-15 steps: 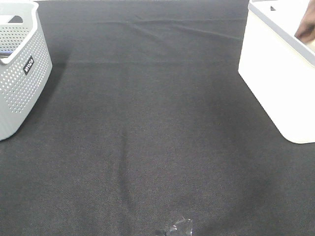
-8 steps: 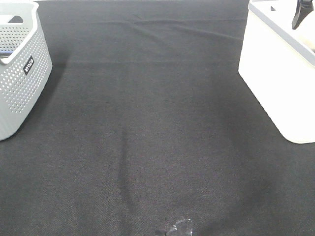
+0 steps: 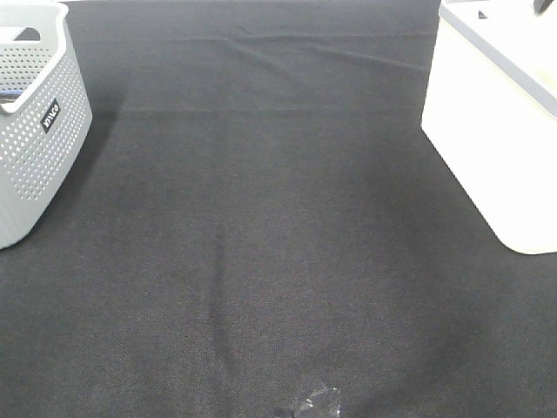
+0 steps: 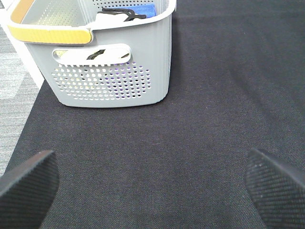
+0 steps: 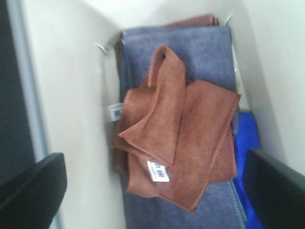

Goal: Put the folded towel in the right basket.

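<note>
In the right wrist view a rust-brown folded towel [image 5: 178, 131] lies loosely on top of a grey-blue towel [image 5: 190, 57] and a blue one [image 5: 247, 143] inside the white right basket [image 5: 71, 95]. My right gripper [image 5: 152, 191] hangs open above the towel, its dark fingers [image 5: 33, 193] wide apart and holding nothing. In the high view the white right basket [image 3: 487, 131] stands at the right edge; only a dark tip of the right arm shows at the top corner. My left gripper [image 4: 152, 186] is open and empty over the black cloth.
A grey perforated basket [image 3: 35, 122] with a yellow-padded handle [image 4: 52, 34] stands at the left, holding blue and dark items. A black cloth [image 3: 261, 218] covers the table between the baskets. A small clear scrap [image 3: 318, 402] lies near the front edge.
The right arm has moved up and back over the right basket, almost out of the high view. A brown patch seen at the basket's rim a second ago no longer shows.
</note>
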Motion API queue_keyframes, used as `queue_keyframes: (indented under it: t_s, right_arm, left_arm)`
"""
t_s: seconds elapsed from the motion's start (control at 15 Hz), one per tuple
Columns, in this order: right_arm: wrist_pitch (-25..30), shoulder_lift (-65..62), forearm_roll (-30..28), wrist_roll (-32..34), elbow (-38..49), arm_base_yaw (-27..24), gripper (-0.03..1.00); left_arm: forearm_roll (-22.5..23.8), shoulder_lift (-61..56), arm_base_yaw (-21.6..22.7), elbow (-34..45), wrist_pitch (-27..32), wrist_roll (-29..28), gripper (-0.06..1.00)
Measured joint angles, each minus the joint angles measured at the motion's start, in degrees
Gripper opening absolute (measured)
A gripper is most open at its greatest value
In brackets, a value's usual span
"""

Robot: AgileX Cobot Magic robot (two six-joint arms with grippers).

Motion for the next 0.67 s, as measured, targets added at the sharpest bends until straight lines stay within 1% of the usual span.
queue_keyframes:
  t_s: [0.13, 0.27, 0.33, 0.4, 0.47, 0.53, 0.67]
  right_arm:
    - [-0.23, -8.37, 0.97, -0.17, 5.44, 0.11, 0.96]
    - [-0.23, -17.59, 0.40, -0.11, 15.64, 0.11, 0.96]
    - [-1.09, -23.15, 0.40, -0.06, 22.57, 0.11, 0.96]
    - [-4.93, -33.23, 1.32, -0.29, 32.72, 0.11, 0.96]
    - [-7.05, -40.85, 2.06, -0.63, 39.02, 0.11, 0.96]
    - [-8.48, -47.33, 2.29, -0.69, 45.21, 0.11, 0.96]
    - [-9.00, -60.22, 2.29, -0.92, 57.52, 0.11, 0.96]
  left_arm:
    - [0.00, 0.00, 0.00, 0.00, 0.00, 0.00, 0.99]
    - [0.00, 0.00, 0.00, 0.00, 0.00, 0.00, 0.99]
    - [0.00, 0.00, 0.00, 0.00, 0.00, 0.00, 0.99]
    - [0.00, 0.00, 0.00, 0.00, 0.00, 0.00, 0.99]
    - [0.00, 0.00, 0.00, 0.00, 0.00, 0.00, 0.99]
    - [0.00, 0.00, 0.00, 0.00, 0.00, 0.00, 0.99]
    - [0.00, 0.00, 0.00, 0.00, 0.00, 0.00, 0.99]
